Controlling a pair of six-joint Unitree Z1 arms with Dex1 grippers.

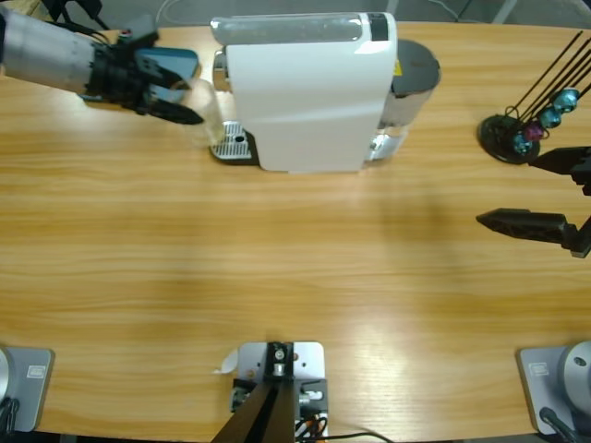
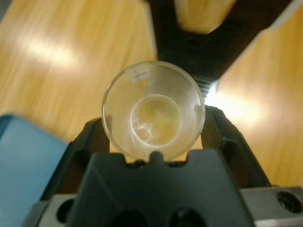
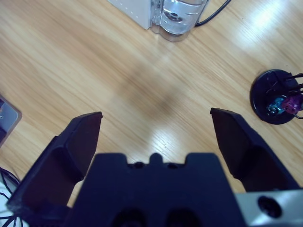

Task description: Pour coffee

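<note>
A small clear tumbler (image 2: pixel 154 90) sits between the jaws of my left gripper (image 2: pixel 154 124), which is shut on it. The coffee (image 2: pixel 156 118), a thin pale amber layer, lies in its bottom. From above, the tumbler (image 1: pixel 207 109) is held by my left gripper (image 1: pixel 185 92) just left of the white coffee machine (image 1: pixel 309 92), beside its drip tray (image 1: pixel 235 144). My right gripper (image 1: pixel 512 189) stands open at the table's right edge with nothing between its fingers. In its own wrist view the right gripper (image 3: pixel 155 116) hangs over bare wood.
A black capsule stand (image 1: pixel 512 134) with coloured capsules is at the far right, also seen as the capsule stand (image 3: pixel 277 101). The machine's clear water tank (image 3: pixel 177 14) and cable are at its back. A blue piece (image 2: pixel 23 161) shows beside the left gripper.
</note>
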